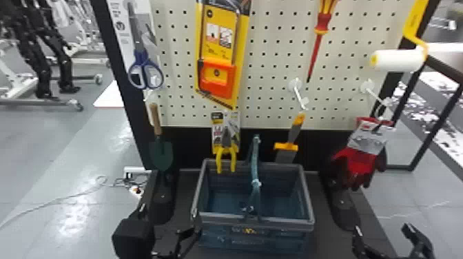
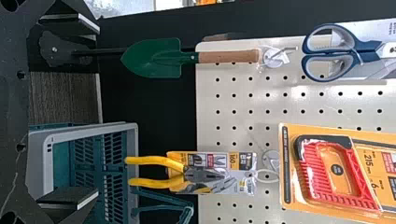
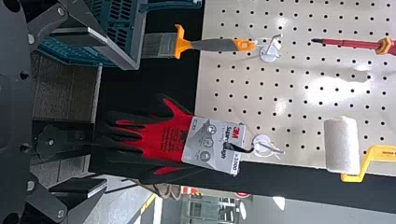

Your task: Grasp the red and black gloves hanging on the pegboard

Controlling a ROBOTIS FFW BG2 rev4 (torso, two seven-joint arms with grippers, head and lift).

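Right gripper [image 1: 387,242] spread wide, holding nothing. Red and black gloves [image 1: 358,162] hang on pegboard [image 1: 275,51] hook, ahead of and above it, apart. Left gripper [image 2: 88,112] likewise spread, empty

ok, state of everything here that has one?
Gloves: hanging, ungrasped.
Basket: empty, handle up.
Left tool: open, empty.
Right tool: open, empty.
Pliers: shut, hanging.
Scissors: shut, hanging.
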